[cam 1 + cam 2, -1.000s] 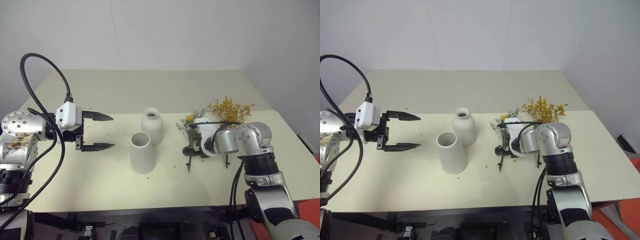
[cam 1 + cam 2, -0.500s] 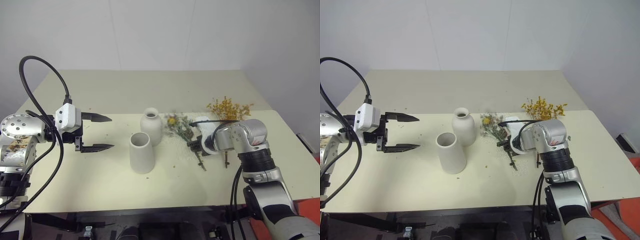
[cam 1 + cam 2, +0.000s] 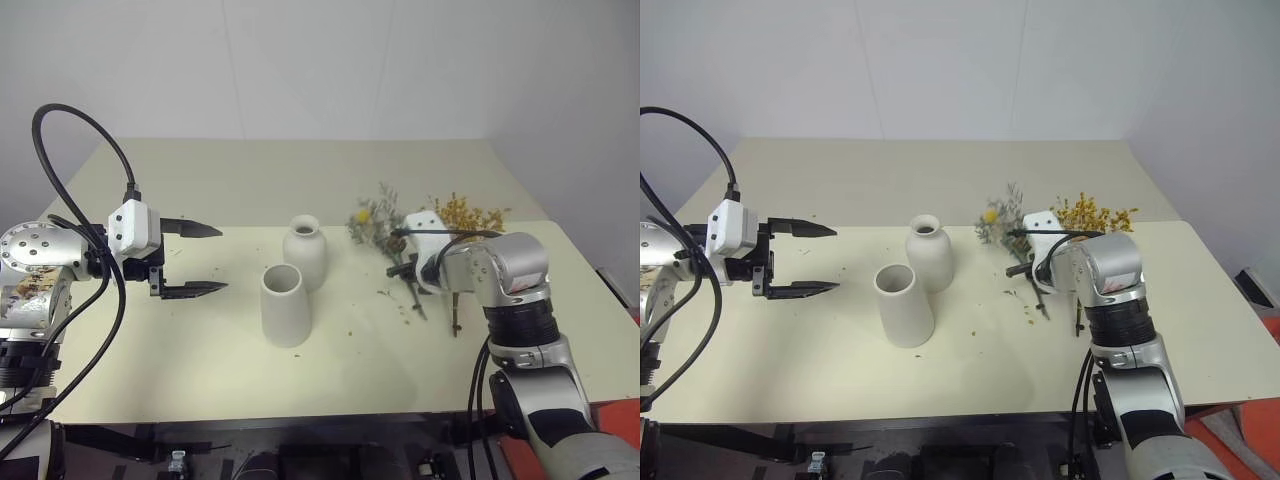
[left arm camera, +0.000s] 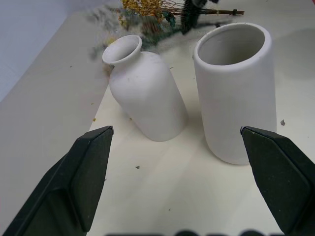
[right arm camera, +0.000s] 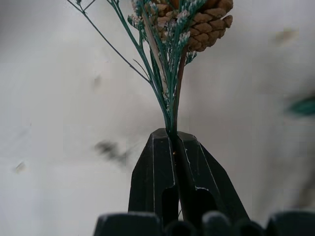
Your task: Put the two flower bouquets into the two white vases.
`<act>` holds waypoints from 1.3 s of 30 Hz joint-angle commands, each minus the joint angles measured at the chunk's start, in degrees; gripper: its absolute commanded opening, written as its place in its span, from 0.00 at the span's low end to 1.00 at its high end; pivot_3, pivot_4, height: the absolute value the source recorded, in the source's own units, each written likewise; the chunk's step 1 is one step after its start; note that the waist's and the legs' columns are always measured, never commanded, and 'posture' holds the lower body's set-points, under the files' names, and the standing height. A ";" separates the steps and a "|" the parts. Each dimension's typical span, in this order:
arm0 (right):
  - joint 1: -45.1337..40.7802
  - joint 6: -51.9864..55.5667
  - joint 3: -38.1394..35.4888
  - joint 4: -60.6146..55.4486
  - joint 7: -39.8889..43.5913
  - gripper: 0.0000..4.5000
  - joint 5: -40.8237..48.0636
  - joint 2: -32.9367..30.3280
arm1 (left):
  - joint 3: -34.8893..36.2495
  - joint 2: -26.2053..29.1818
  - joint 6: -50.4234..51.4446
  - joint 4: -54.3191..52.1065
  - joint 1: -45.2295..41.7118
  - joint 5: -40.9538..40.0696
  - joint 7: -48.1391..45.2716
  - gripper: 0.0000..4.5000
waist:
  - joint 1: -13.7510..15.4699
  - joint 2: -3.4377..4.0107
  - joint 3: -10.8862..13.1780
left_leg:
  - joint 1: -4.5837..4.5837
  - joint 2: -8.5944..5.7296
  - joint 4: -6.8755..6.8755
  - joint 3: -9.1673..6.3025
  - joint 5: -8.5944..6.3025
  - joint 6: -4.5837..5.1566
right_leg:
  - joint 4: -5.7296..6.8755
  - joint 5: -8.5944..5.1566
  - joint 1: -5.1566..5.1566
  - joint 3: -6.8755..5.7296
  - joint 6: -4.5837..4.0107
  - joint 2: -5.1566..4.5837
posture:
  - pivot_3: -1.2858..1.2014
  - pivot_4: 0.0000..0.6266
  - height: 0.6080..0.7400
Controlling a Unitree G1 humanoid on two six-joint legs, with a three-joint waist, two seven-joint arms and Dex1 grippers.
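**Right gripper holds the grey-green bunch above the desk**

A pale cream desk (image 3: pixel 200 370) stands against a white wall. Near its middle are two white vases, just beside each other. The bottle vase (image 3: pixel 304 252), rounded with a narrow neck, stands farther back. The cylinder vase (image 3: pixel 285 305), wide-mouthed and tapered, stands in front of it and slightly toward the robot's left. Both are upright and have nothing in them.

On the robot's right, the right gripper (image 5: pixel 174 147) is clamped tight on the stems of the grey-green bunch (image 3: pixel 378 215). The wrist view shows thin green stems rising from between the closed black fingers, with a brown cone-like head among them. From the head camera, the sprigs and a yellow ball bloom fan out away from the robot, while the stem ends hang below the gripper toward the desk. The bunch is to the right of the bottle vase, apart from it.

The yellow bunch (image 3: pixel 464 215) lies on the desk behind and beside the right arm, its brown stem (image 3: pixel 452 318) pointing toward the robot. Small flecks of dried plant are scattered on the desk nearby.

On the robot's left, the left gripper (image 3: pixel 203 259) hovers above the desk with its two black fingers spread wide apart, holding nothing. It points toward the vases.
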 commanded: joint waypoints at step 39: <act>1.94 -62.82 -5.39 2.88 16.87 0.01 5.81 30.72 | 7.05 4.47 2.89 4.36 1.29 -3.43 -0.34 1.00 | -0.82 0.05 0.03 | 0.13 0.04 -0.07 -0.06 0.00 0.00 | 0.15 0.02 0.00 -0.05 -0.06 0.03 | 0.52 0.24 1.00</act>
